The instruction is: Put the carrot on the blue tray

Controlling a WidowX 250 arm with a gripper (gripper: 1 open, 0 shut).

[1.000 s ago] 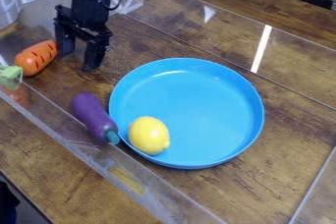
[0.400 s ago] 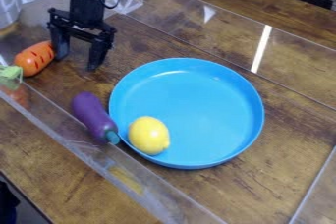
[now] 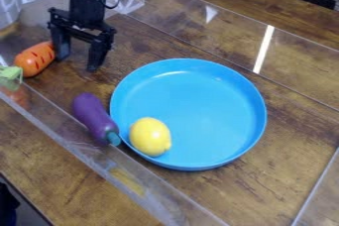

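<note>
Orange carrot aslant, green tip seemingly toward lower left.

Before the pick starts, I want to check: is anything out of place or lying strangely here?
Only slightly: the lemon already lies on the blue tray, at its near-left edge. The carrot is still on the table.

A purple eggplant lies left of centre on the wooden worktop, tilted. A yellow lemon sits just to its lower right. Light glints streak the worktop at upper right.
</note>
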